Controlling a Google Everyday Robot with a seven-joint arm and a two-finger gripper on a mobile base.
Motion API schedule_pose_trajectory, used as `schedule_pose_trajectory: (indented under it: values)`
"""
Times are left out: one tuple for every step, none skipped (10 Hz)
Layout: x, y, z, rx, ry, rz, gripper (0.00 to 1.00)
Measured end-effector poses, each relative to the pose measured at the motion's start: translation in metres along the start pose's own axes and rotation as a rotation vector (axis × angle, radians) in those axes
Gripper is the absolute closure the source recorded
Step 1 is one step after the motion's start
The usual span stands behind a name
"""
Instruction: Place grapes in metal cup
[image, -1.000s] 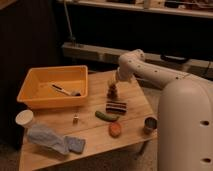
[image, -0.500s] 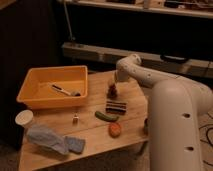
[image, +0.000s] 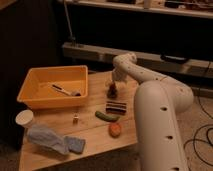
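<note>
The grapes (image: 112, 92), a small dark reddish-purple bunch, stand on the wooden table (image: 95, 137) right of the orange bin. My gripper (image: 114, 82) points down directly above them, at or touching their top. The white arm (image: 157, 115) curves up from the lower right and fills the table's right side. The metal cup is hidden behind the arm.
An orange bin (image: 35, 82) holding a marker sits at the back left. A striped dark-and-white block (image: 116, 107), a green item (image: 106, 116) and an orange rounded item (image: 115, 129) lie in front of the grapes. A white cup (image: 24, 118), a blue cloth (image: 50, 140) and a small bottle (image: 75, 118) are at the left.
The arm's thick segment has swung left and toward the camera, now covering the metal cup at the table's right. The gripper stays over the grapes.
</note>
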Motion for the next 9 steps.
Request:
schedule_pose_trajectory:
  values:
    - [0.002,0.0,0.008,-0.006,0.018,0.002,0.2]
    - [0.006,0.002,0.017,-0.01,0.037,-0.002,0.2]
    - [0.007,0.004,0.02,-0.013,0.047,-0.006,0.2]
    - [0.01,0.005,0.024,-0.012,0.062,-0.008,0.23]
    - [0.012,0.005,0.026,-0.012,0.068,-0.008,0.3]
    - [0.013,0.004,0.027,-0.011,0.075,-0.007,0.39]
    - [0.014,0.003,0.027,-0.008,0.081,-0.005,0.51]
    - [0.015,0.002,0.027,-0.004,0.088,-0.004,0.61]
    - [0.017,0.001,0.028,0.002,0.094,0.005,0.69]
